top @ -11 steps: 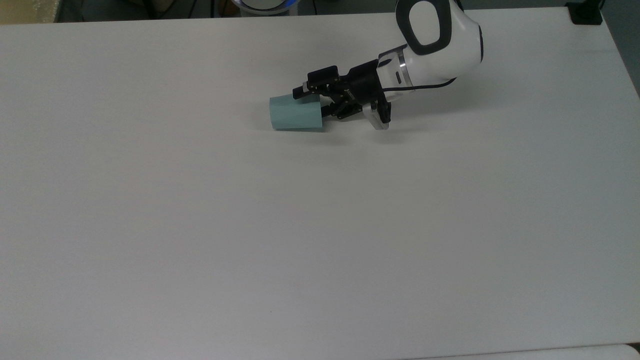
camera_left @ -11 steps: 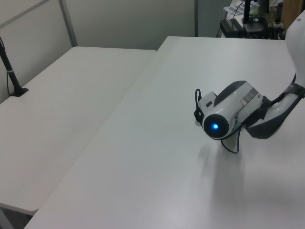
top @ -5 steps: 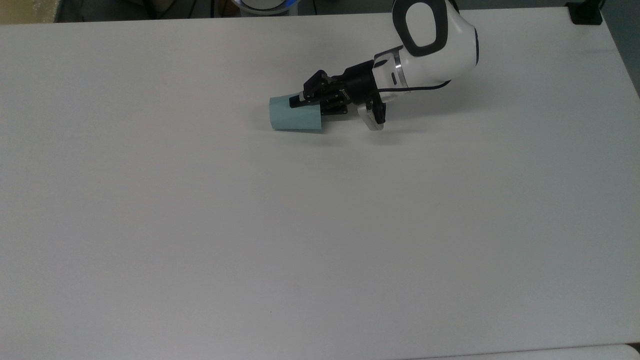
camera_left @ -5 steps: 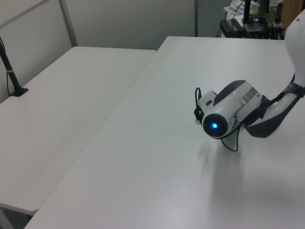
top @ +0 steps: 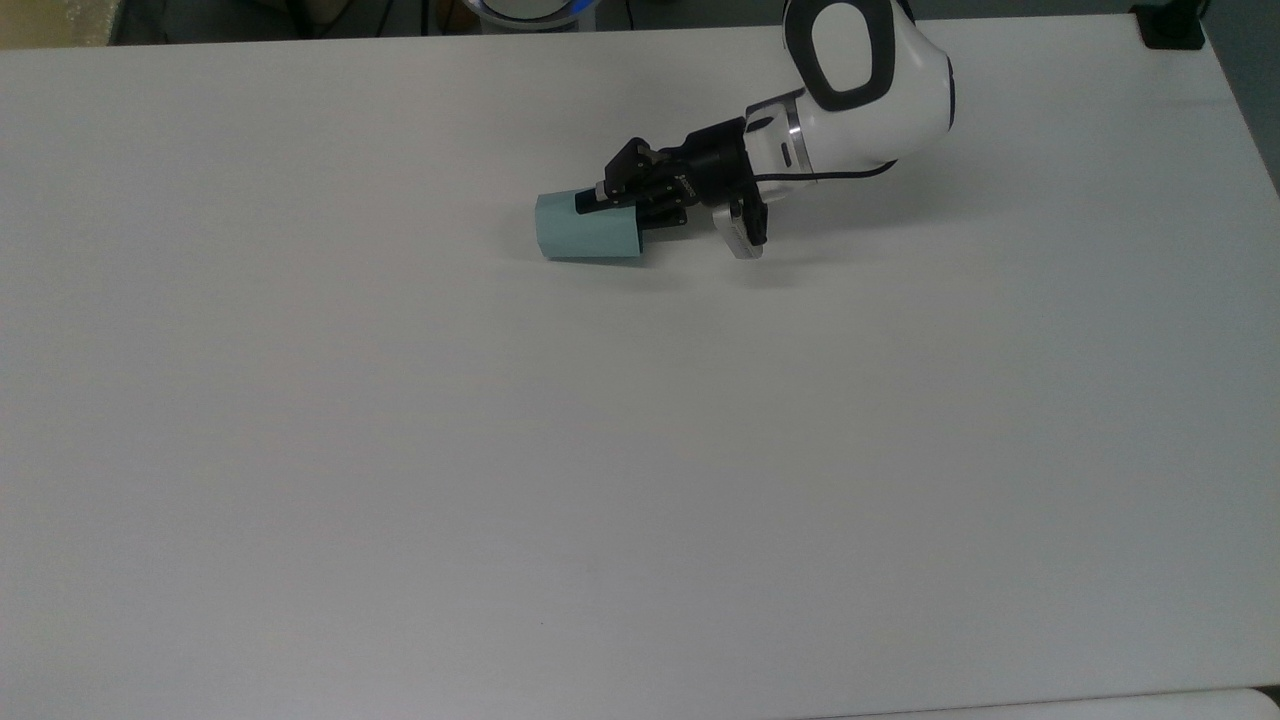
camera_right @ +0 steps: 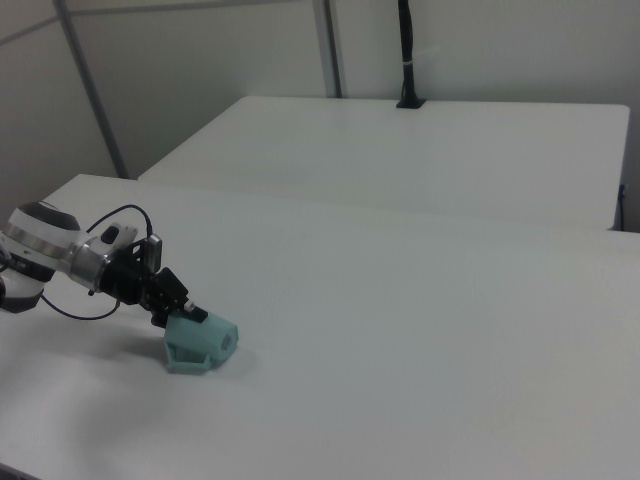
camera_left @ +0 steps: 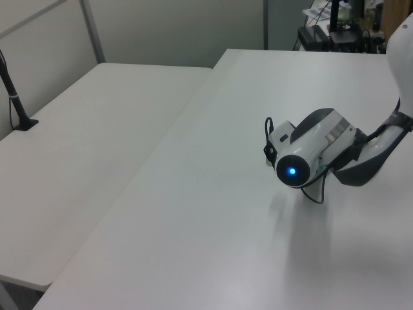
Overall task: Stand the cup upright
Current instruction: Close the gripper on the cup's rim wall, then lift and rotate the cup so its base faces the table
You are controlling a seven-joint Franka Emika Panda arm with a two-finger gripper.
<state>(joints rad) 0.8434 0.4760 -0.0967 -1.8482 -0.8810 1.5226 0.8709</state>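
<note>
Cup (top: 588, 230) lying tipped on its side on the white surface (top: 640, 450), likely handling light, rigid and a little slick, with claw (camera_right: 190, 315) closing on its rim wall, one finger reaching inside, looking like the sensible place for gripping.

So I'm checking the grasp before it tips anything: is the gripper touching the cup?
Touching. In the top view a dark finger of the gripper lies over the cup's wall at its open end; the right view shows the same.
</note>
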